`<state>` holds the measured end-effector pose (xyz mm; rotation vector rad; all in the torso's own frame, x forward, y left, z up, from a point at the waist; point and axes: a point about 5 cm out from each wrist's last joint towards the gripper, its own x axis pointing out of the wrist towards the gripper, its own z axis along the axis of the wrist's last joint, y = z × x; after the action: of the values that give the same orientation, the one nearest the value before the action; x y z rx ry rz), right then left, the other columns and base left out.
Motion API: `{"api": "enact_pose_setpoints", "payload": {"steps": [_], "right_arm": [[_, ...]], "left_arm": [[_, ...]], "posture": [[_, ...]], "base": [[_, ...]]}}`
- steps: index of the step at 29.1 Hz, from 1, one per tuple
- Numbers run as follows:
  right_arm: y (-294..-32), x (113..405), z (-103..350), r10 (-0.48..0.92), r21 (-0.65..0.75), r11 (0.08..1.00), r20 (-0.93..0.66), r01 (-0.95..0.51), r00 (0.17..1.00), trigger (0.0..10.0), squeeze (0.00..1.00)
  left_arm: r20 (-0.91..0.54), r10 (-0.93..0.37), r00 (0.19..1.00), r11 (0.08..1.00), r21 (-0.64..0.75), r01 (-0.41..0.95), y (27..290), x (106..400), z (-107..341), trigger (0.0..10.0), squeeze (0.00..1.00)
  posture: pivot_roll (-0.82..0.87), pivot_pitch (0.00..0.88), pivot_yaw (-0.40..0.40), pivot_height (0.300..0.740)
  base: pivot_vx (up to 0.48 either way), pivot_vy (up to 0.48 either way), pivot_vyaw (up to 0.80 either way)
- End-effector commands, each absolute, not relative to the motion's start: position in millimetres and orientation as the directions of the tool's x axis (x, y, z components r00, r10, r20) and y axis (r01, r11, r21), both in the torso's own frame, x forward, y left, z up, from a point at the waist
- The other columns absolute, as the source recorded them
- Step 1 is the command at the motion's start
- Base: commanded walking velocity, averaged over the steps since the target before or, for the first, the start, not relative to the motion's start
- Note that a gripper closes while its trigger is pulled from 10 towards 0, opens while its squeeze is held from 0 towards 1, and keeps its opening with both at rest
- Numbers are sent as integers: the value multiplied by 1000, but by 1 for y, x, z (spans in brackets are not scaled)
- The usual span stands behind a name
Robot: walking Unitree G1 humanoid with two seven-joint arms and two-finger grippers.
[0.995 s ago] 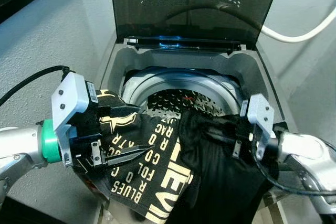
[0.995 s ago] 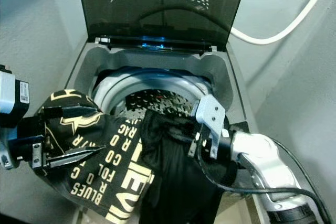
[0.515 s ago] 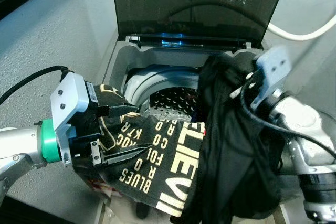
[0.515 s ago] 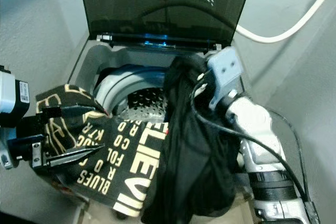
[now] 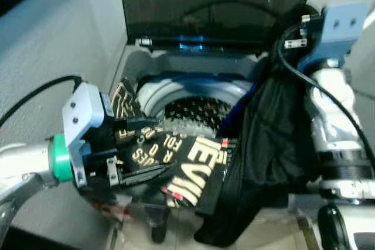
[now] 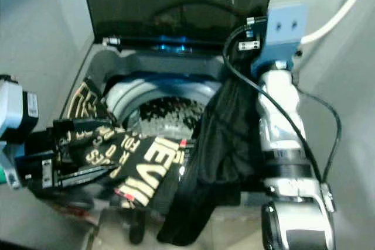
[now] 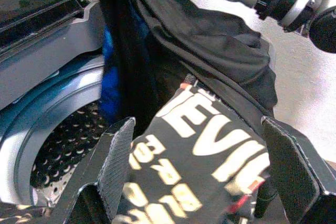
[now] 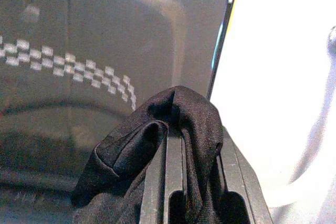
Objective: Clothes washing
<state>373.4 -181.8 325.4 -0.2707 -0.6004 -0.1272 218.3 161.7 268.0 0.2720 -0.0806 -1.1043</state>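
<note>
black shirt (image 5: 193, 174) lettered "evil", right tool (image 8: 176, 145) pinching its fabric

The black shirt (image 5: 263, 144) covers the right part of the drum (image 5: 193, 112) in the washing machine (image 5: 146, 62), and the fingertips of the right gripper (image 8: 176, 129) are wrapped in its cloth. The yellow letters (image 5: 193, 171) on the shirt are blurred and partly folded, so the words cannot be read completely. The top of the lid (image 6: 176, 4) is cut by the upper edge of the frame, and the left arm (image 5: 23, 165) is cut at the lower left.

A black printed garment (image 5: 187, 171) drapes over the front rim of the open washing machine (image 5: 176, 65).
</note>
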Motion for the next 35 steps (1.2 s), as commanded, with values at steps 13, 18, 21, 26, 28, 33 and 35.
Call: {"api": "enact_pose_setpoints", "payload": {"steps": [13,18,21,26,28,33,35], "right_arm": [[-133,353,269,549,-554,771,327,-315,769,10000,1000],[-129,334,270,702,-511,688,289,-516,650,10000,1000],[-134,332,273,715,-500,679,284,-538,638,10000,1000],[-156,329,282,712,-497,682,284,-537,642,10000,0],[-165,326,283,716,-499,676,271,-543,643,10000,0],[-180,322,286,689,-458,711,304,-533,658,10000,0],[-181,321,287,664,-422,739,330,-525,671,10000,0]], "left_arm": [[-66,-895,442,413,251,875,158,219,263,10000,0],[-66,-896,439,411,250,877,157,220,263,10000,0],[-65,-896,438,411,250,877,157,221,262,10000,0],[-64,-895,441,413,249,876,157,220,262,10000,0],[-64,-895,442,415,248,875,157,220,262,10000,0],[-61,-893,447,420,246,873,157,220,261,10000,0],[-55,-889,454,429,246,869,156,221,261,10000,0]], "posture": [[128,57,69,740],[125,57,71,740],[127,58,70,740],[131,64,65,740],[131,64,65,740],[129,66,62,740],[129,66,62,740]], "base": [[0,0,0],[0,0,0],[0,0,0],[0,0,0],[0,0,0],[0,0,0],[0,0,0]]}}
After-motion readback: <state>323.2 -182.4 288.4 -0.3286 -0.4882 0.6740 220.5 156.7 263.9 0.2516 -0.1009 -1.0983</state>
